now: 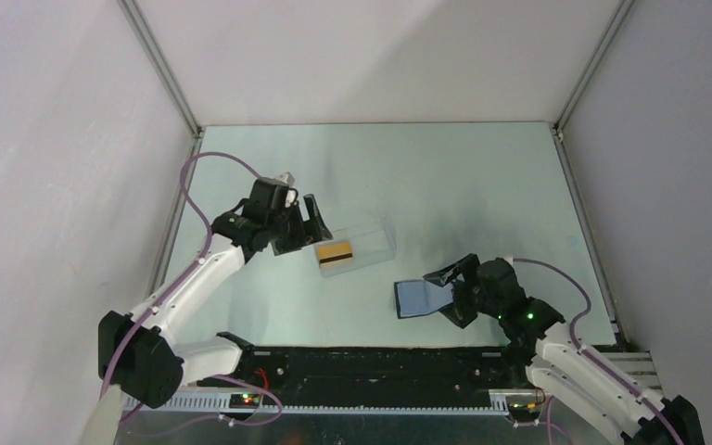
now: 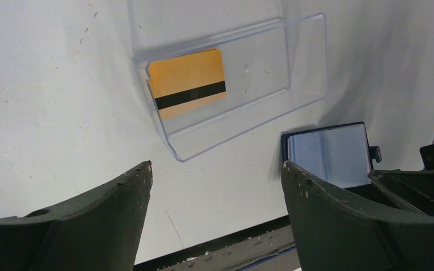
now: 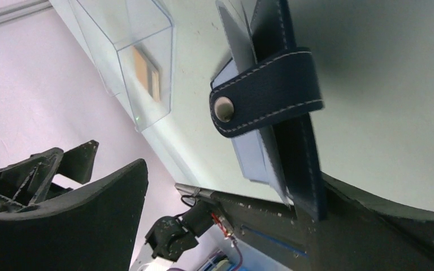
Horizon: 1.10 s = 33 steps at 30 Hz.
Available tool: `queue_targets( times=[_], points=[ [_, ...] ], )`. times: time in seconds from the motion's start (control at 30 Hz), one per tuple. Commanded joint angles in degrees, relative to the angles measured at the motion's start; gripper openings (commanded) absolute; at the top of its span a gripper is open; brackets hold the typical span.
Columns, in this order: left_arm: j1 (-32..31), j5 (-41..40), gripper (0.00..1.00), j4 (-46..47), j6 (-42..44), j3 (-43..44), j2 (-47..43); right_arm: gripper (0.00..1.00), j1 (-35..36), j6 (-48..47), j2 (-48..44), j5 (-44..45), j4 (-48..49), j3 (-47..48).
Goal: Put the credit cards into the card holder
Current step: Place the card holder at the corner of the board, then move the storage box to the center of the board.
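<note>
A gold-tan credit card with a dark stripe lies inside a clear plastic tray. It shows clearly in the left wrist view. In the right wrist view it looks like a small stack. My left gripper is open and empty, just left of the tray. The navy card holder lies open on the table, its light blue inside up. My right gripper is open at its right edge. The snap tab and one flap lean against one finger.
White enclosure walls close in the left, back and right. The black base rail runs along the near edge, close below the card holder. Purple cables loop along both arms.
</note>
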Motion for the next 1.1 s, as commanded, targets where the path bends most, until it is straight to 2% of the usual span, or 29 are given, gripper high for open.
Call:
queue_targets(
  times=[0.0,0.13,0.27,0.4,0.53,0.73,0.87,0.93,1.07],
  points=[
    [-1.2,1.3,0.88,-0.8,1.2,1.1,-1.3,0.97,1.9,7.2,-5.7,2.6,-16.0,4.4],
    [-1.5,0.7,0.88,-1.4,1.7,1.1,-0.6,0.99,2.3,7.4,-13.1,9.3,-26.6,8.1],
    [-1.5,-0.3,0.88,-2.1,2.3,1.1,0.3,0.99,1.8,3.8,-14.1,15.2,-32.4,12.5],
    [-1.5,-1.9,0.89,-3.3,4.0,1.1,2.0,0.99,0.9,-2.0,-10.3,17.6,-33.2,16.3],
    [-1.5,-2.5,0.91,-3.7,5.6,0.7,5.2,1.0,0.2,-11.7,-5.0,18.0,-28.9,20.1],
    [-0.7,-2.0,0.96,-3.5,8.2,1.4,11.9,0.98,-1.4,-30.9,8.1,11.3,-22.5,28.2],
    [-0.1,-1.3,0.95,-3.2,9.8,3.7,18.4,0.96,-2.8,-38.2,14.6,3.3,-15.4,31.5],
    [0.5,-1.0,0.93,-2.5,10.5,4.7,20.6,0.91,-4.3,-39.6,17.4,-4.1,-10.8,31.6],
    [2.3,-0.2,0.8,-1.6,11.5,6.4,23.2,0.8,-7.7,-40.6,24.1,-12.4,-3.7,32.6]
  ],
)
